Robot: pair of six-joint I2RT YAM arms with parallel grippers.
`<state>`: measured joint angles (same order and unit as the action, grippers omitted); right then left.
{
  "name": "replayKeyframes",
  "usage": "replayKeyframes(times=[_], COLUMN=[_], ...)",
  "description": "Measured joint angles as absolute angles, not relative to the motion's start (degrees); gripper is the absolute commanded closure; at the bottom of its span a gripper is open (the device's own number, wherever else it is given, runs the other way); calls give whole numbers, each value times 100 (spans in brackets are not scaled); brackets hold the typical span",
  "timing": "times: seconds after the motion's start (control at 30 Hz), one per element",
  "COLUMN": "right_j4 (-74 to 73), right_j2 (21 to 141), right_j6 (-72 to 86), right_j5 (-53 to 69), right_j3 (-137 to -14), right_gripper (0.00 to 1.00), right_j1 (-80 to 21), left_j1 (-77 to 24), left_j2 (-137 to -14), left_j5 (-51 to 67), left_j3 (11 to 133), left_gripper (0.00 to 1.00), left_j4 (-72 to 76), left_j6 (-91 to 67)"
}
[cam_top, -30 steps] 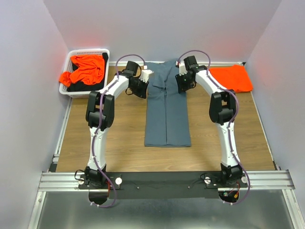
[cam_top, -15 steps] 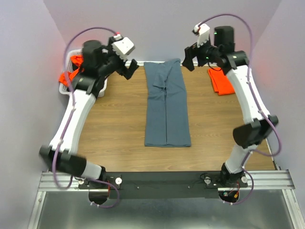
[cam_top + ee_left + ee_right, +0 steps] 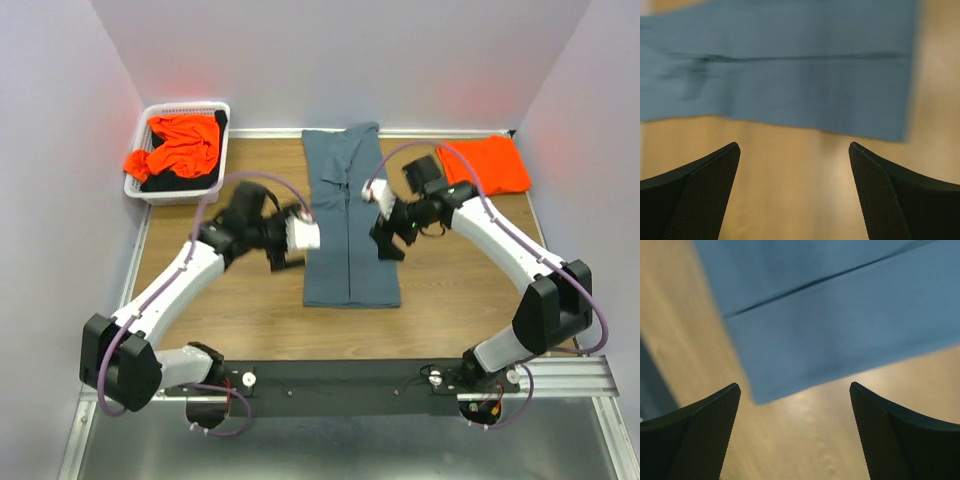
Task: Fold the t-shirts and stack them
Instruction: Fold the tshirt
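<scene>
Fixed camera high at the 6 o'clock edge, looking down toward 12 o'clock over the brown wooden tabletop (image 3: 260, 310), left wrist camera close, facing 3 o'clock, right wrist camera close, facing 9 o'clock, all sharing the 6 o'clock end of the slate blue-grey cloth trousers (image 3: 350, 250).

So the surface (image 3: 250, 310) is a light wood-grain board, boxed in by pale lilac walls (image 3: 330, 60) at the back and both sides. A white slotted plastic basket (image 3: 190, 106) sits in the upper left corner, right up against the walls. Along the bottom there's an aluminium rail (image 3: 120, 376) with a black strip (image 3: 340, 375) across its middle, and a grey metal sheet (image 3: 340, 445) below that.
</scene>
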<state>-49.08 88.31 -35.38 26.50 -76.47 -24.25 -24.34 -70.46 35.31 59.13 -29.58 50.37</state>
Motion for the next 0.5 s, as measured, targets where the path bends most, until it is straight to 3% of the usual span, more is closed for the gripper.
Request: replayKeyframes(times=[0.17, 0.33, 0.5], right_j4=[-4875, -4394, -3913], right_j2=[8219, 8068, 8095], right_j6=[-3865, -4010, -4115], right_j5=[2502, 2294, 2075], right_j3=[-6106, -5229, -4777], right_gripper=[14, 33, 36], right_j1=[-3352, -3629, -3697], left_j1=[-3822, -4416, -4519], left_j2=[-6768, -7087, -7747], left_j5=[3312, 3190, 2971], left_j3=[4313, 4187, 4152], left_gripper=[17, 37, 42], left_j4=[-3295, -2982, -2567], left_j6=[5647, 5682, 5583])
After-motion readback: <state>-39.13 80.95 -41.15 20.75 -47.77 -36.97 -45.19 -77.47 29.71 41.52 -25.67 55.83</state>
